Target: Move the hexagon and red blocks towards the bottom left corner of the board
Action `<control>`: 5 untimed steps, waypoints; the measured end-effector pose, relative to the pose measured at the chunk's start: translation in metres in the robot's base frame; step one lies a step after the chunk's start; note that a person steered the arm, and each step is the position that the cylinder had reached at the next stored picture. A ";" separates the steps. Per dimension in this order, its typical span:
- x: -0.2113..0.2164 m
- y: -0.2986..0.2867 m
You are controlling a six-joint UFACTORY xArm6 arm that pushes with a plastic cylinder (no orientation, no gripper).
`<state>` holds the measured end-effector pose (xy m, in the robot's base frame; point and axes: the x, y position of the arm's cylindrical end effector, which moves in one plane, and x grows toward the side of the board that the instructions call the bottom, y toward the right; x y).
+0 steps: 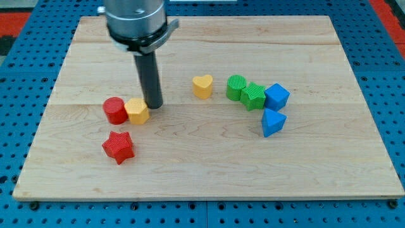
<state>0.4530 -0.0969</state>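
A yellow hexagon block (pixel 137 111) lies left of the board's middle, touching a red cylinder block (pixel 115 111) on its left. A red star block (pixel 118 147) lies below them, nearer the view's bottom. My tip (pixel 153 105) rests on the board right beside the hexagon's upper right edge, touching or nearly touching it. The dark rod rises from there to the grey arm mount at the view's top.
A yellow heart block (pixel 202 86) lies near the board's middle. To the right sit a green cylinder (pixel 236 87), a green star-like block (pixel 254 96), a blue cube-like block (pixel 276 97) and a blue triangle block (pixel 273 122). The wooden board (pixel 209 177) sits on a blue pegboard.
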 end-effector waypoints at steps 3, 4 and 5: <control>-0.002 -0.058; 0.027 -0.041; -0.010 -0.050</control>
